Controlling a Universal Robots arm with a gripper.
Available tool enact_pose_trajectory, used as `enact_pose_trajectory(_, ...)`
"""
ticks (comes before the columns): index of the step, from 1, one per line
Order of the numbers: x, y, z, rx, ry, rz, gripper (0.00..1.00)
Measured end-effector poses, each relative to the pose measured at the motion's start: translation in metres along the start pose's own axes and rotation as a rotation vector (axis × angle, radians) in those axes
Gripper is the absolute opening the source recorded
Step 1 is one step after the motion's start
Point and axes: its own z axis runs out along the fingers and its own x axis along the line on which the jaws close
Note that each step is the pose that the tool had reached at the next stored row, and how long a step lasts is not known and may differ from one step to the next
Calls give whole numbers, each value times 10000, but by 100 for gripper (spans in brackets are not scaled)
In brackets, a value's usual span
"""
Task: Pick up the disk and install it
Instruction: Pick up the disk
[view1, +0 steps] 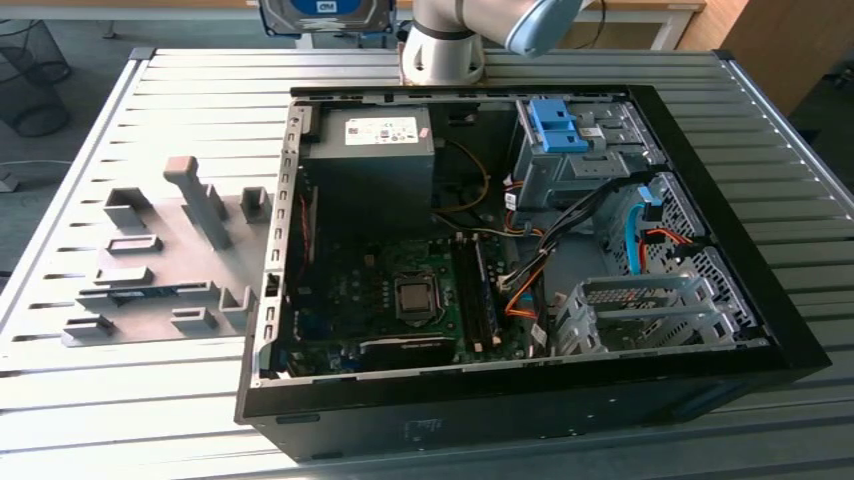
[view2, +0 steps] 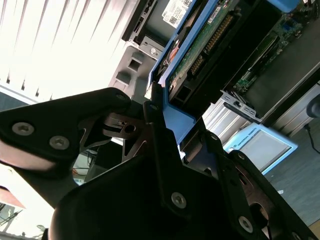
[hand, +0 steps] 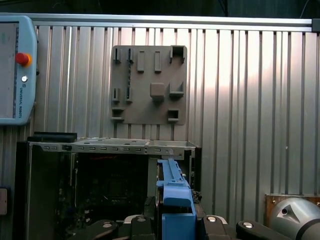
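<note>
Now, the disk — its blue caddy edge pinched between the fingers — clear of the computer case.

Arm stands upright at the exterior view's top, blue-capped joint turned toward that view's right, gripper in the second wrist view with black fingers pinched tight on the blue frame of the disk.
</note>
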Motion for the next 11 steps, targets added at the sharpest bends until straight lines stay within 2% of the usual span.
enact_pose_trajectory(11,2,-126,-2,0,0,0,37)
